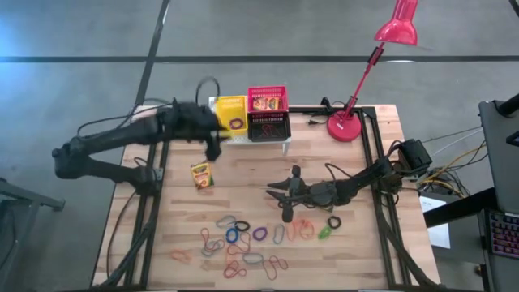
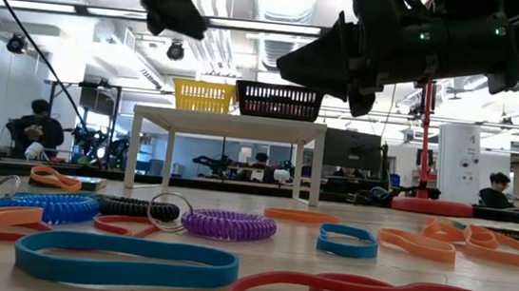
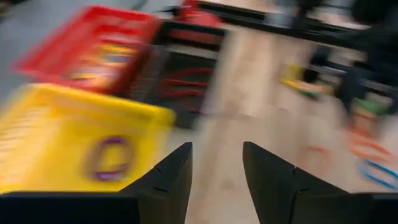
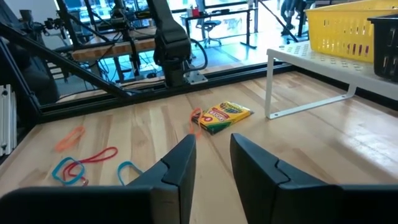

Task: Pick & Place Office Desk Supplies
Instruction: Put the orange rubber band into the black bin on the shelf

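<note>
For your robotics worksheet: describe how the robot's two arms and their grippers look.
Both arms, left arm and right arm, are dark and jointed, with thin black cables trailing along them. The left gripper and right gripper each have two dark, flat, wedge-shaped fingers.

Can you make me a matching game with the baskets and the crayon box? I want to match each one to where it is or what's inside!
Things:
1. yellow basket
2. red basket
3. crayon box
4. lamp

Places:
A. lying flat on the table
B. holds a purple loop
C. at the table's far edge, right of the baskets
D. behind the black basket

Pairs: 1-B, 2-D, 3-A, 4-C
</note>
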You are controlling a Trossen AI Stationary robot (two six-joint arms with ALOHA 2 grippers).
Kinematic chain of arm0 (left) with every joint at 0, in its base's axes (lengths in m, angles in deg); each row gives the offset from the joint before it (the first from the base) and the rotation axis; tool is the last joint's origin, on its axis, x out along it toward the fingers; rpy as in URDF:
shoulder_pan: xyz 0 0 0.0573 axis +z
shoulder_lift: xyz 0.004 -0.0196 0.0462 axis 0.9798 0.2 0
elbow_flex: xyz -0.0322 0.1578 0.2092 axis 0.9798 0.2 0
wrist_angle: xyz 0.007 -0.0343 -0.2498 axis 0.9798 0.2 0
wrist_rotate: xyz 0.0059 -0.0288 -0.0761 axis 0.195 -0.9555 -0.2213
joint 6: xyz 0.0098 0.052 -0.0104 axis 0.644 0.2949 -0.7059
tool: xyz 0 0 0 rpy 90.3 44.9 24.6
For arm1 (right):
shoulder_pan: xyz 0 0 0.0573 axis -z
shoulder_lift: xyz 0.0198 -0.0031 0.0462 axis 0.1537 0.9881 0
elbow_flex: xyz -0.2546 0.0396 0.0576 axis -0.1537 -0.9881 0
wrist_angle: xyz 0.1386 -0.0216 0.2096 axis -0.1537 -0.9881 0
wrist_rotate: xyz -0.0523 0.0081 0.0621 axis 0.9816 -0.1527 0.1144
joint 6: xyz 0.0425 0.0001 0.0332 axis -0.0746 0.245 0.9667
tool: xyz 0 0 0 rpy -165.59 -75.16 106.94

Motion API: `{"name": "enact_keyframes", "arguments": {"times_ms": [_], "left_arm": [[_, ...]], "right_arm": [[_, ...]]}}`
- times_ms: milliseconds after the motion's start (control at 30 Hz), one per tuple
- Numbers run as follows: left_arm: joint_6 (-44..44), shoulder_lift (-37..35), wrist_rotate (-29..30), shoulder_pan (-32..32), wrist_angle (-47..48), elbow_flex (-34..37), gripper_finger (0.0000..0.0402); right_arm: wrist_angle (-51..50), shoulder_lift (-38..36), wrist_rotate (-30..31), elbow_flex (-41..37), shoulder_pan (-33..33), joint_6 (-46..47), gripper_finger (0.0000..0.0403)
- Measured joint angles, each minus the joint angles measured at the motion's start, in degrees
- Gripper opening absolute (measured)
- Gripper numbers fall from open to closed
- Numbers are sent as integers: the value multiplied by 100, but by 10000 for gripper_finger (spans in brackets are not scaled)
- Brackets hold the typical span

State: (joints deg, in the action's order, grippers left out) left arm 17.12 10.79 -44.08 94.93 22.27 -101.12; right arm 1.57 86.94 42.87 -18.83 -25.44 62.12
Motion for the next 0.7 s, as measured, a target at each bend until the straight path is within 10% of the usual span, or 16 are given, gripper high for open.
{"name": "enact_keyframes", "arguments": {"times_ms": [400, 700], "left_arm": [[-205, -25, 1890, -3606, -2877, 2165, 131], [-419, 308, 2514, -4099, -4914, 3318, 131]], "right_arm": [[-1033, 0, -1234, 0, 1, 393, 136], [-2407, 143, -1357, 0, 0, 289, 183]]}}
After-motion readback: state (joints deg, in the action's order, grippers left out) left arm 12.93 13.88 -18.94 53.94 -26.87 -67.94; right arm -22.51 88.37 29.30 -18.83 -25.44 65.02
